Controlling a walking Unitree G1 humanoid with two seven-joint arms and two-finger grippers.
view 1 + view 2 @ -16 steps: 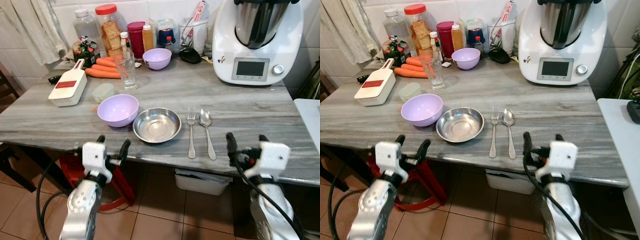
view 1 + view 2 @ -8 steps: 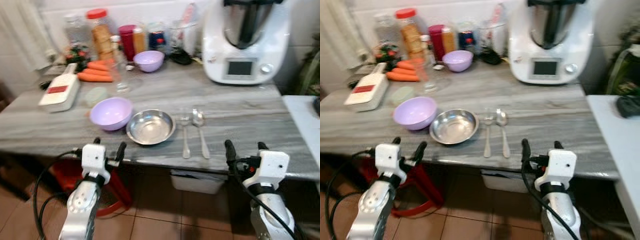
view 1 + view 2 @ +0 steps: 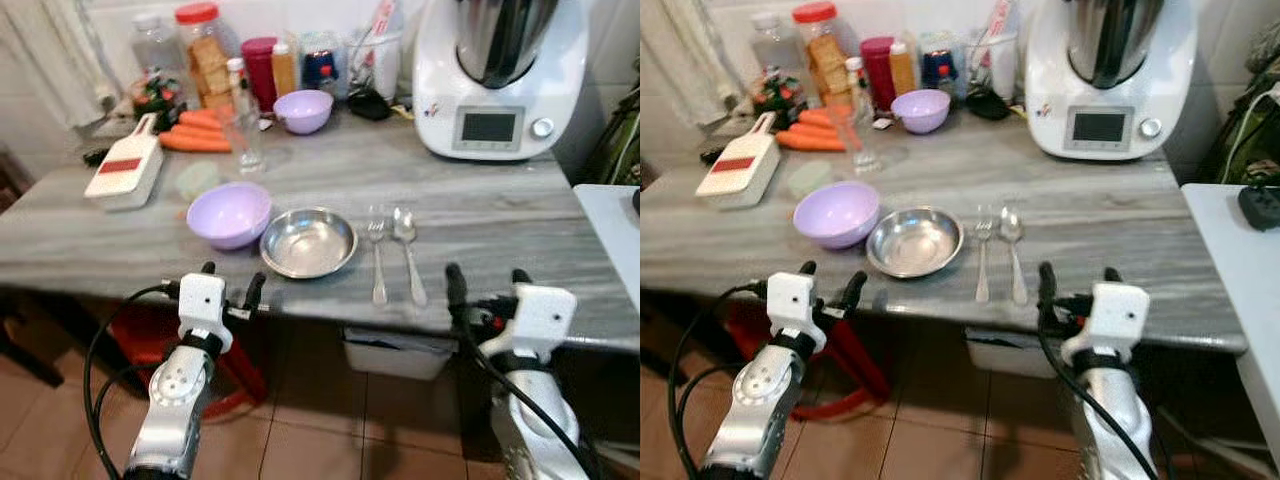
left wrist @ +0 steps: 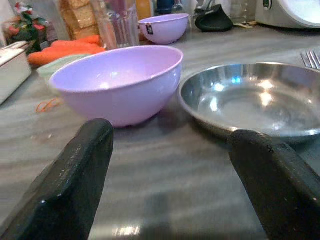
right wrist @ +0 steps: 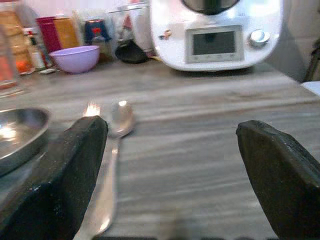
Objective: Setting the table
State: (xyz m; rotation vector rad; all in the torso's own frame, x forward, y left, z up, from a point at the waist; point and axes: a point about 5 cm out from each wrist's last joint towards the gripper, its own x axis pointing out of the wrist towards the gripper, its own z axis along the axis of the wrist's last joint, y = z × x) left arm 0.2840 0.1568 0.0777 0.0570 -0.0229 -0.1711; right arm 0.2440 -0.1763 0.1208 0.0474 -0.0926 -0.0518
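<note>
The view shifts with the robot; nothing on the surface [image 3: 500,215] moves. Left hand [image 3: 229,287] and right hand [image 3: 485,290] hover released at its edge, bowl [image 3: 229,214], dish [image 3: 308,241], fork [image 3: 377,255] and spoon [image 3: 408,250] untouched.

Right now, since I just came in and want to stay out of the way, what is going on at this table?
The robot stands at the near edge of the grey table with both grippers open and holding nothing. The left gripper points toward the lilac bowl and the steel bowl beside it. The right gripper is just right of the fork and spoon, which lie side by side right of the steel bowl. Nothing has been grasped.
</note>
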